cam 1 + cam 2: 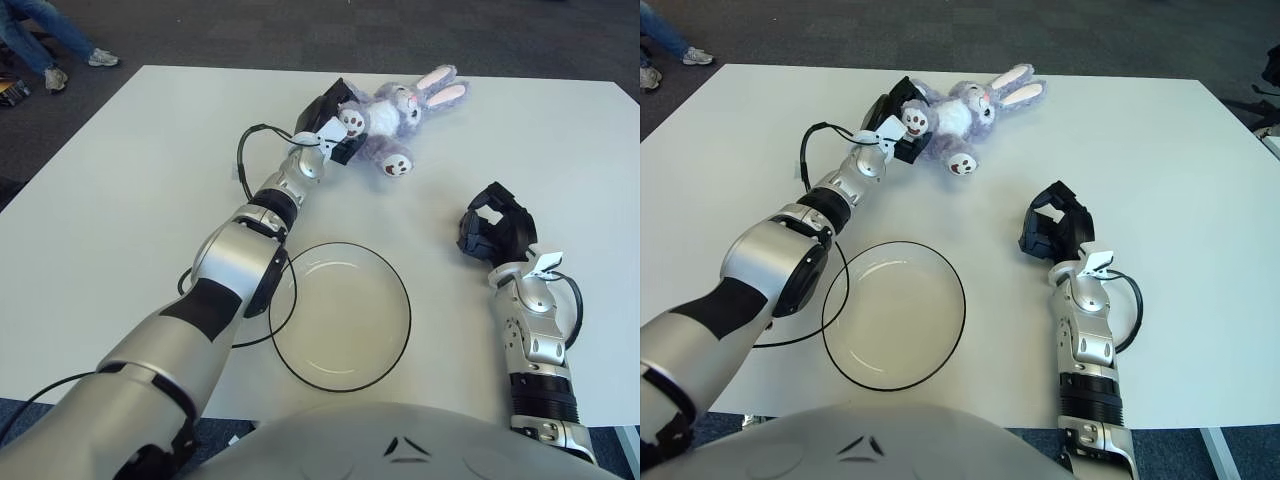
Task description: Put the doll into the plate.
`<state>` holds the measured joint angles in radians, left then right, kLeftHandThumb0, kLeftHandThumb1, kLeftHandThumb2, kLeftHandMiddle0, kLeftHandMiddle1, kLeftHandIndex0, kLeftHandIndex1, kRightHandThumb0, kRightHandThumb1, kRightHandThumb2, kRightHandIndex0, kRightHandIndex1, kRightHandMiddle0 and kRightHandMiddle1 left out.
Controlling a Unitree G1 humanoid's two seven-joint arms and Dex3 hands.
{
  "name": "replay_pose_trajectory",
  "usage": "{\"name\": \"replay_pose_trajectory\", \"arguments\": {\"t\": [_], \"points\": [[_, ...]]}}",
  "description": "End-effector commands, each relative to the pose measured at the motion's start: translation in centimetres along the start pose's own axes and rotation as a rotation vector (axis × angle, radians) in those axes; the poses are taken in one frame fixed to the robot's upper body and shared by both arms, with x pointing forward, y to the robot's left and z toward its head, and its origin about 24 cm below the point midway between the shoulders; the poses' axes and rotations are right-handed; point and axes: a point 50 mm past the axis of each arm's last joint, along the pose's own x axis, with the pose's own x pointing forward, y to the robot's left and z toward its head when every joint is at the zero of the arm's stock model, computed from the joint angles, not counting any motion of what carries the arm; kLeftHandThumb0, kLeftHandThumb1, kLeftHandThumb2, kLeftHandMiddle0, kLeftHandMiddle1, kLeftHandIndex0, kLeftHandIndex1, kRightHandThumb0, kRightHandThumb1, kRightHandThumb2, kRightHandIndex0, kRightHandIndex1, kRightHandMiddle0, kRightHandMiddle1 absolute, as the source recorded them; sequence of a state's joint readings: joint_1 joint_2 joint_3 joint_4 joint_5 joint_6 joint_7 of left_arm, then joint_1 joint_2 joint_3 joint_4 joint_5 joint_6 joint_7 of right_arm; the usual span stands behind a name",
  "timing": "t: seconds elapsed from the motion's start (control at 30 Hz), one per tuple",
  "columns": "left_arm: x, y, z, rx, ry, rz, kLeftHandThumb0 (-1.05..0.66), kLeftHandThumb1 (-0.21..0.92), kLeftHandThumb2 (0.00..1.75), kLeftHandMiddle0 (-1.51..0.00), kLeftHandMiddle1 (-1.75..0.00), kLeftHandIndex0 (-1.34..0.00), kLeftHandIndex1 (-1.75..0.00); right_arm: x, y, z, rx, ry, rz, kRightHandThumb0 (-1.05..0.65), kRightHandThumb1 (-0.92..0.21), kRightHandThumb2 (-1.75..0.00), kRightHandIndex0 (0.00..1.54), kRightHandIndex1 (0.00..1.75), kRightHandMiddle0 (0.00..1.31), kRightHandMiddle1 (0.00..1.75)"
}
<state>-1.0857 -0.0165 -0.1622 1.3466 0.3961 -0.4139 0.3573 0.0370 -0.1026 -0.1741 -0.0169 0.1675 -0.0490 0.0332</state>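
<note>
Plate (340, 315): nearest to me, a round white dish with a dark rim, flat on the white table (120, 190), just in front of my body. Nothing lies in it. My left forearm passes beside its left edge, and a black cable (262, 330) loops past that rim.

My right hand (495, 230): to the right of the plate and a little farther out, over bare tabletop. Its dark fingers are curled in loosely and grip nothing. I cannot tell whether it touches the table.

My left hand (328, 125): stretched far forward and toward the middle, well past the plate. Its black fingers are closed around the near end of the doll, by one of its paws.

Doll (395, 115): a grey-purple plush rabbit with pink-lined ears, lying at the far side of the table, well apart from the plate. The ears point away to the right, and one foot with a white sole and dark pads sticks out toward me. Its left end sits in my left hand; the rest looks to lie on the tabletop.

Far left corner: a person's legs (40, 35) in jeans on the dark floor beyond the table.
</note>
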Motion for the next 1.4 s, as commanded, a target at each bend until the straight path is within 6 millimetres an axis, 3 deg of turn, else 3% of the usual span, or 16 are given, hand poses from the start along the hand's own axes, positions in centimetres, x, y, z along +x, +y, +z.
{"name": "replay_pose_trajectory", "arguments": {"t": [0.0, 1.0, 1.07, 1.17, 1.27, 1.37], "points": [[-0.2, 0.5, -0.7, -0.009, 0.017, 0.023, -0.01, 0.17, 1.49, -0.62, -1.75, -0.59, -1.74, -1.0, -0.4, -2.0, 0.012, 0.108, -0.015, -0.48, -0.33, -1.3, 1.21, 1.75, 0.6, 1.75], [-2.8, 5.7, -3.8, -0.043, -0.165, 0.13, -0.01, 0.09, 1.57, -0.66, -1.75, -0.65, -1.75, -0.9, -0.6, -1.9, 0.011, 0.104, -0.018, -0.46, -0.37, -1.25, 1.18, 1.75, 0.57, 1.75], [-3.0, 6.1, -3.8, -0.041, -0.193, 0.129, -0.01, 0.06, 1.57, -0.75, -1.75, -0.67, -1.64, -0.9, -0.5, -1.8, 0.009, 0.103, -0.018, -0.46, -0.37, -1.25, 1.18, 1.75, 0.57, 1.75], [-3.3, 6.7, -3.8, -0.042, -0.23, 0.128, -0.01, 0.05, 1.58, -0.81, -1.75, -0.65, -1.61, -0.9, -0.5, -1.8, 0.006, 0.102, -0.019, -0.46, -0.37, -1.25, 1.18, 1.75, 0.57, 1.75], [-3.7, 7.1, -3.9, -0.056, -0.265, 0.128, -0.01, 0.08, 1.57, -0.8, -1.75, -0.57, -1.68, -0.8, -0.5, -1.8, 0.002, 0.101, -0.021, -0.46, -0.37, -1.25, 1.18, 1.75, 0.57, 1.75], [-4.3, 7.6, -4.0, -0.077, -0.296, 0.131, -0.01, 0.12, 1.5, -0.81, -1.62, -0.53, -1.73, -0.8, -0.5, -1.8, -0.001, 0.101, -0.021, -0.46, -0.37, -1.25, 1.18, 1.75, 0.57, 1.75]]}}
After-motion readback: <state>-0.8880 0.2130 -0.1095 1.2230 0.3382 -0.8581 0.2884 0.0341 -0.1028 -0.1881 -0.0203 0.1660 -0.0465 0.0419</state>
